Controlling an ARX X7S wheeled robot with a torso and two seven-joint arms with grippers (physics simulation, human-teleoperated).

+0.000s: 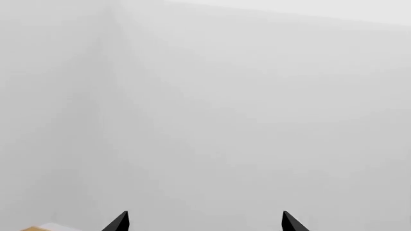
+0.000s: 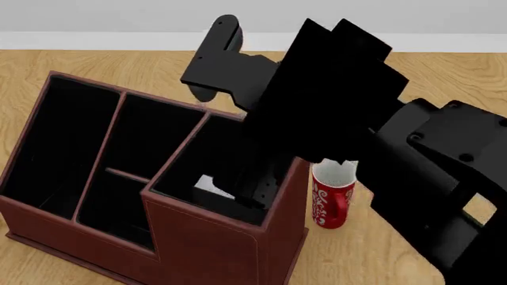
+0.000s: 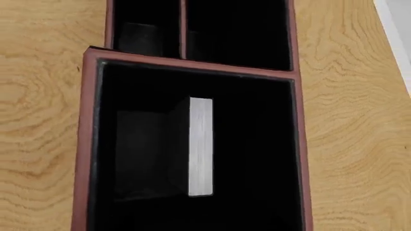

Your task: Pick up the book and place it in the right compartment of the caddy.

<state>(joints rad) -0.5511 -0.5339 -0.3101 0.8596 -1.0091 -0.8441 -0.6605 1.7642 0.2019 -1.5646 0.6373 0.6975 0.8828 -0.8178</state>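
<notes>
The reddish-brown caddy (image 2: 208, 240) stands on the wooden table, with its black-lined right compartment (image 2: 237, 155) under my right arm. The black book stands inside that compartment; only a bit of its white page edges (image 2: 209, 183) shows in the head view. In the right wrist view its page edges (image 3: 200, 147) and black cover lie within the compartment's walls (image 3: 84, 144). My right gripper (image 2: 255, 189) reaches down into the compartment; its jaws are lost against the black lining. My left gripper (image 1: 204, 220) is open and empty, facing a plain grey wall.
A red mug with a white pattern (image 2: 331, 203) stands on the table (image 2: 372, 249) close to the caddy's right side, under my right arm. The caddy's narrow long section (image 2: 59, 142) and small middle sections (image 2: 151, 136) lie to the left.
</notes>
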